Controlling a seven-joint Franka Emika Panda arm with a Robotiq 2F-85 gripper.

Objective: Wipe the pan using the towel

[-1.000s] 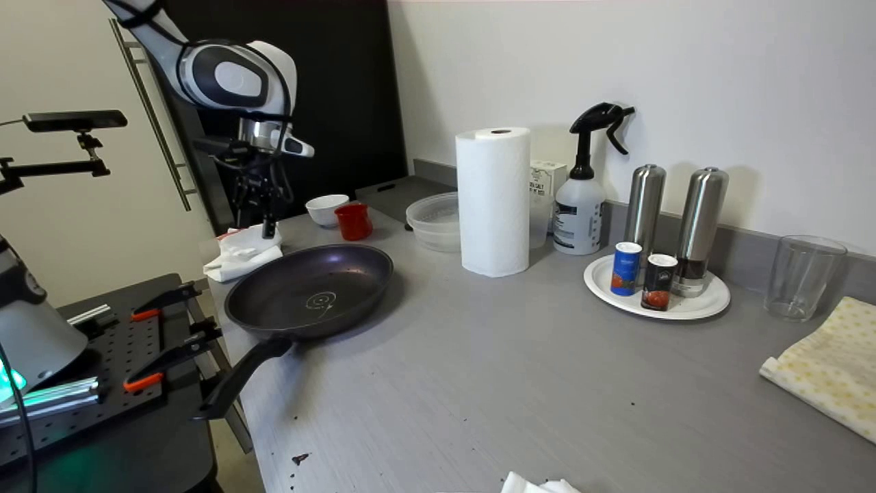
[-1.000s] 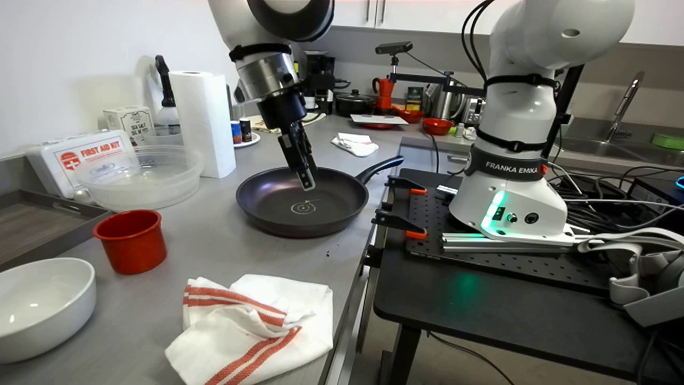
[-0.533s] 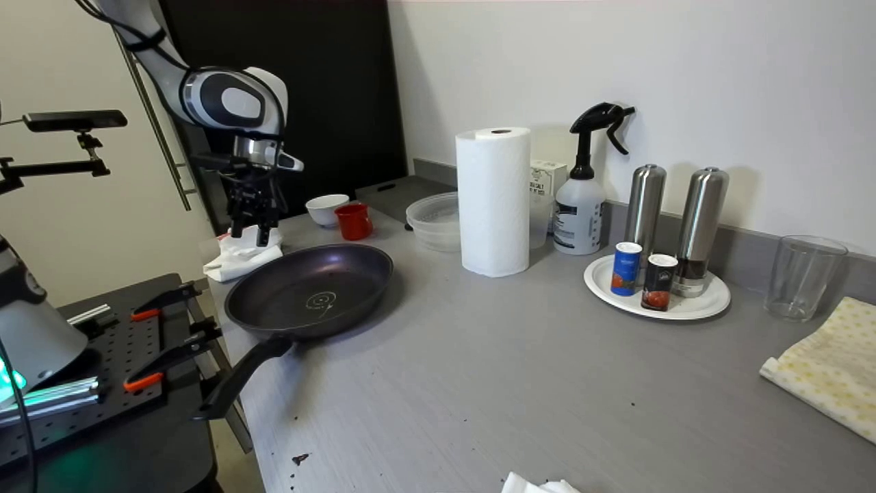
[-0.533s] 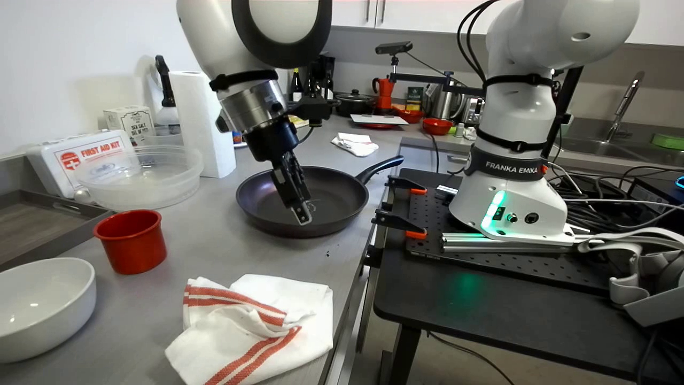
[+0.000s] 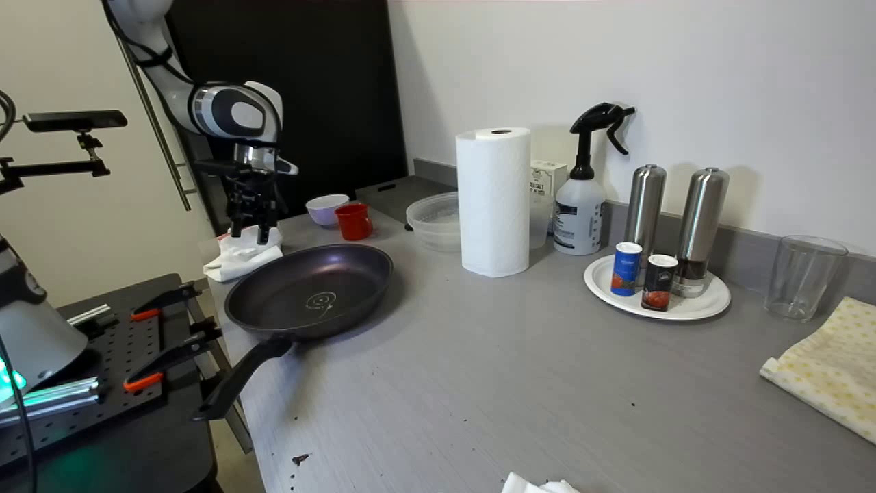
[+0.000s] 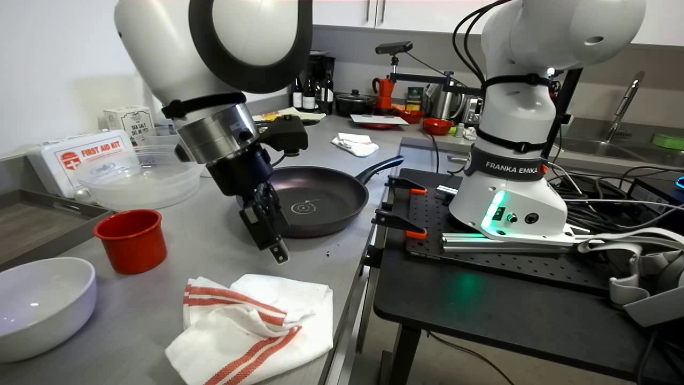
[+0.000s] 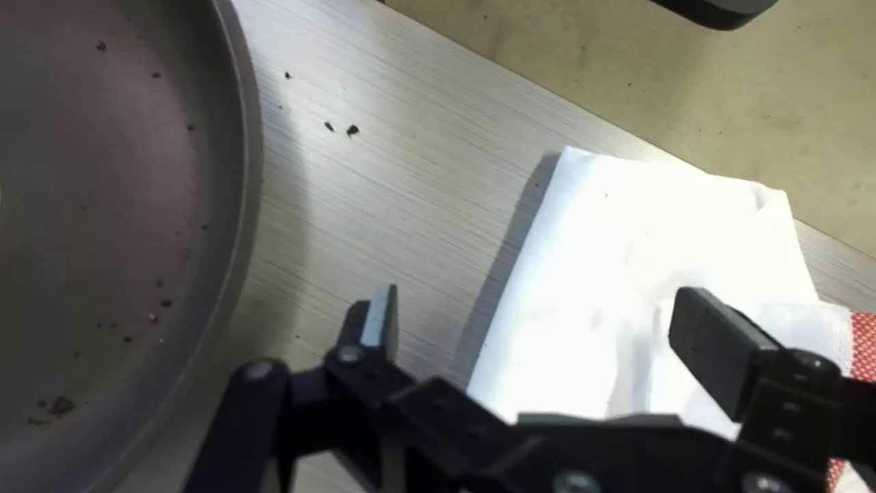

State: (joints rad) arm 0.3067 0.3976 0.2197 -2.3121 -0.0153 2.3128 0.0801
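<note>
The dark frying pan lies on the grey counter in both exterior views [image 5: 301, 294] [image 6: 326, 206], its handle over the counter's edge. Dark crumbs lie inside it in the wrist view [image 7: 102, 205]. The white towel with red stripes lies crumpled beside the pan near the counter's edge, in both exterior views [image 5: 236, 260] [image 6: 256, 326] and in the wrist view [image 7: 588, 274]. My gripper is open and empty, pointing down between pan and towel, in both exterior views [image 5: 249, 236] [image 6: 279, 252]. In the wrist view my gripper [image 7: 537, 308] has one finger over bare counter and one over the towel.
A red cup [image 6: 133, 243] and a white bowl [image 6: 48, 305] stand near the towel. Clear plastic containers [image 6: 139, 176] and a paper towel roll [image 5: 493, 205] stand along the wall. Another folded white cloth [image 6: 355, 144] lies beyond the pan.
My gripper has moved from over the pan toward the towel and come lower, with both fingers now showing apart. The towel and pan have not moved.
</note>
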